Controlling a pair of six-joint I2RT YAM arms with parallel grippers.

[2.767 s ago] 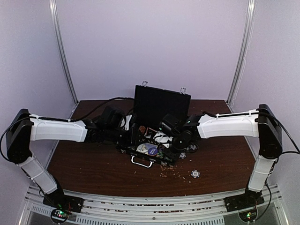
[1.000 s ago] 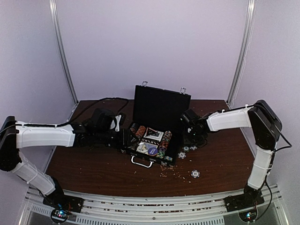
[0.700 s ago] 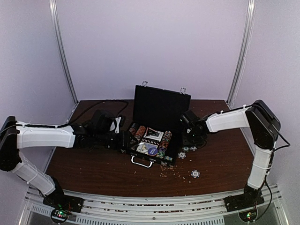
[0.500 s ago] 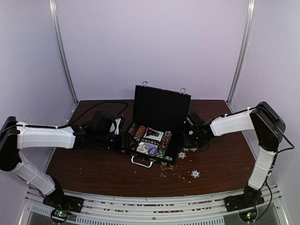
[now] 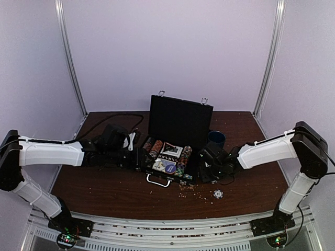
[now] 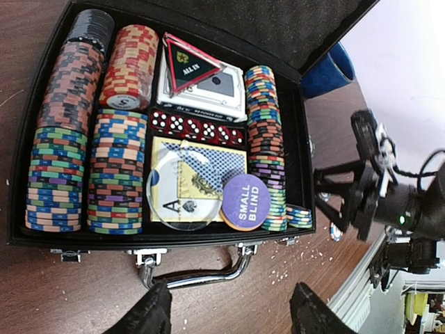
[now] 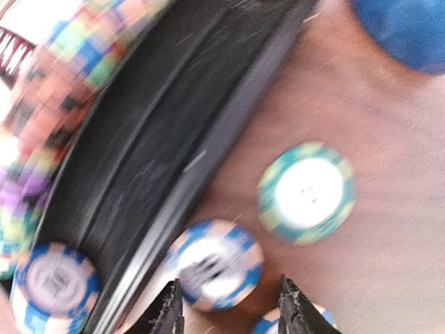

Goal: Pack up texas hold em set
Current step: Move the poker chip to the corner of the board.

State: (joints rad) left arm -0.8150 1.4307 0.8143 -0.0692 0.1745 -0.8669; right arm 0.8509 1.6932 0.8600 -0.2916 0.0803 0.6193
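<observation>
The black case of the hold em set stands open mid-table with its lid upright. Inside lie rows of striped chips, card decks, red dice and a purple "small blind" button. My left gripper is open just short of the silver handle, touching nothing. My right gripper is open low over a blue-and-white chip on the table beside the case wall. A green chip lies close by. The right wrist view is blurred.
A dark blue cup stands right of the lid. One more loose chip lies near the front right, with pale crumbs scattered beside it. Both arms flank the case, the left gripper and the right gripper close to it.
My right arm has swung from beside the lid forward and down to the case's near right side, uncovering the blue cup. The left arm has hardly moved.
</observation>
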